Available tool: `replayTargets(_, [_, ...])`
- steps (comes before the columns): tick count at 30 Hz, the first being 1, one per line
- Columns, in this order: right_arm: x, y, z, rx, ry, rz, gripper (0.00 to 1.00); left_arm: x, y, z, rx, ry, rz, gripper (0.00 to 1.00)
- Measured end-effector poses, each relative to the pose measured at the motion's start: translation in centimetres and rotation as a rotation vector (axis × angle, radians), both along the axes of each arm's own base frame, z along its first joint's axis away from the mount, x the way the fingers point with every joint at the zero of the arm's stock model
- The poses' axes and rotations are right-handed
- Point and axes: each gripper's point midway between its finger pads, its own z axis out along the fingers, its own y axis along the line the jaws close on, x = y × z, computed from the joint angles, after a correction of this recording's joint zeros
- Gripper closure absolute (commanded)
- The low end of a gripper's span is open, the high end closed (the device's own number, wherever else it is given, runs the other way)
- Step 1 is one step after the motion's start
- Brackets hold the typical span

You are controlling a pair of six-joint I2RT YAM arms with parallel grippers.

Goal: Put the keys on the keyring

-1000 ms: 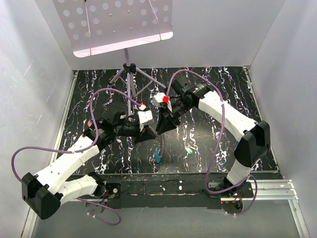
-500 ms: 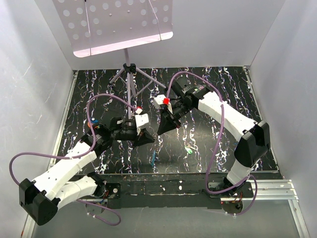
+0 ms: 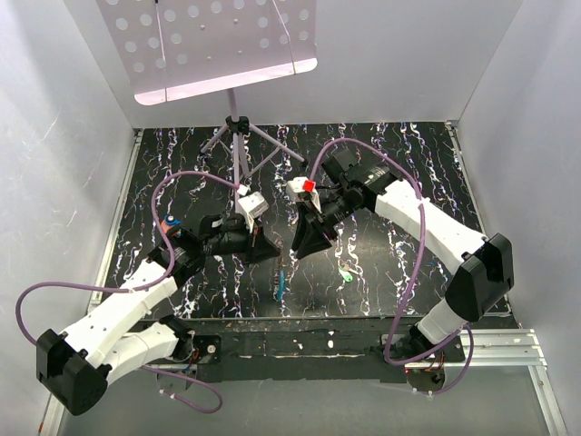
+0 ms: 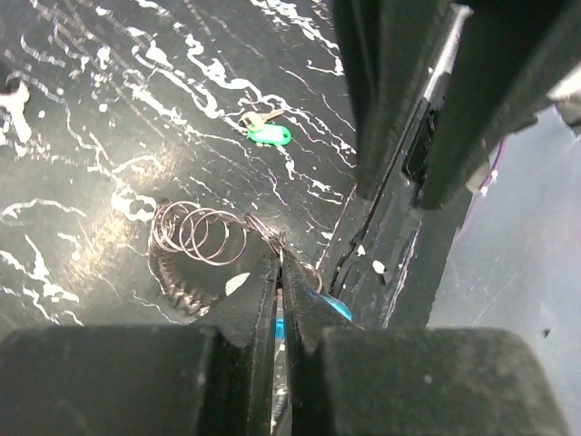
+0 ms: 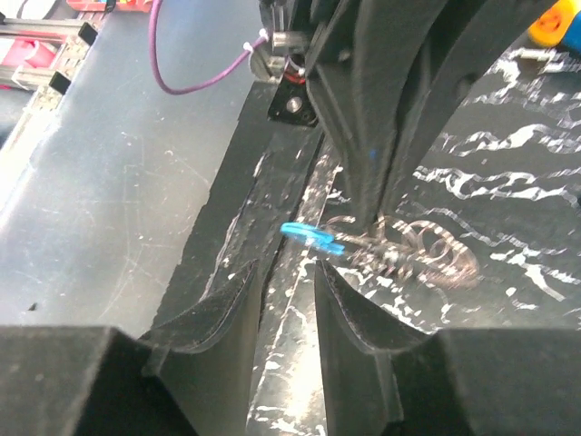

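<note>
Since a second ago the right arm (image 3: 436,227) has moved slightly nearer, keeping the right gripper (image 3: 302,247) beside the left gripper (image 3: 266,250), which has drawn slightly left. Both hang over the near middle of the black marbled table (image 3: 399,163), well in front of the purple stand (image 3: 238,136). The right fingers (image 5: 227,318) are spread with nothing between them, pointing at the left gripper's tip. The left fingers (image 4: 254,291) are pressed together, pinching the wire of the keyring (image 4: 200,234), whose coils lie just off the tip with the blue tag (image 5: 309,238) on the near side. The green key (image 4: 268,134) lies on the table to the right, apart from both grippers.
</note>
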Motion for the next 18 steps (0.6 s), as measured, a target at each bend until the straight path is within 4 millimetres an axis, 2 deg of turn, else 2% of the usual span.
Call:
replayTargets(8, [0.7,0.1,-2.9,-0.146,0.132,-0.161,0.61,2.1,0.5,-0.4,-0.045,0.243,0.295,1.0])
replayTargets(12, [2.3,0.8,-3.4,-0.206,0.186,-0.302,0.6,3.2,0.4,-0.5,-0.092,0.363,0.42,1.0])
replayTargets(16, [4.0,1.5,-3.6,-0.239,0.239,-0.435,0.56,4.5,0.2,-1.4,-0.099,0.479,0.539,1.0])
replayTargets(18, [4.5,1.7,-3.8,-0.253,0.261,-0.485,0.51,5.2,0.3,-1.5,-0.101,0.529,0.602,1.0])
